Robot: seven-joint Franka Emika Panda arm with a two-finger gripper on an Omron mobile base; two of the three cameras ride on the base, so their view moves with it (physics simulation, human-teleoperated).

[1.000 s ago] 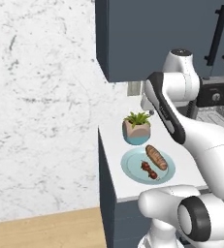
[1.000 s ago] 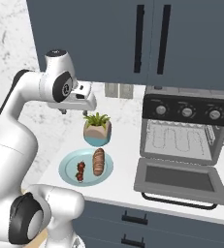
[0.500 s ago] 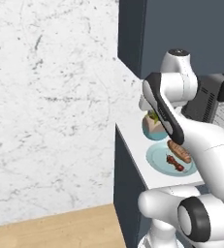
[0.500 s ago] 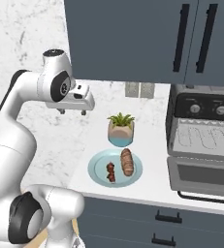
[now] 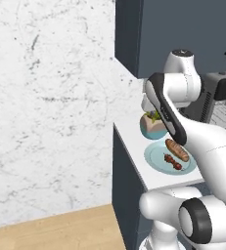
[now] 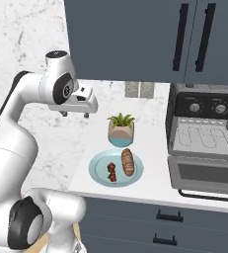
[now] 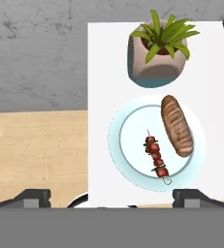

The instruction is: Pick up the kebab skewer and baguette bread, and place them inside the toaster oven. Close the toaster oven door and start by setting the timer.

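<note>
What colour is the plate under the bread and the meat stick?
Pale blue. The plate shows best in the hand view, seen from above.

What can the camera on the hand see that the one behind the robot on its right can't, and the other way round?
Hand view alone: the wooden floor beside the counter, seen from straight above.

Right base view alone: the toaster oven with its door dropped open, the dark cabinets overhead, and the arm with its open pincer hovering above the counter's left end.

Both: the plate carrying the skewer and baguette side by side, and the potted plant next to it.
</note>
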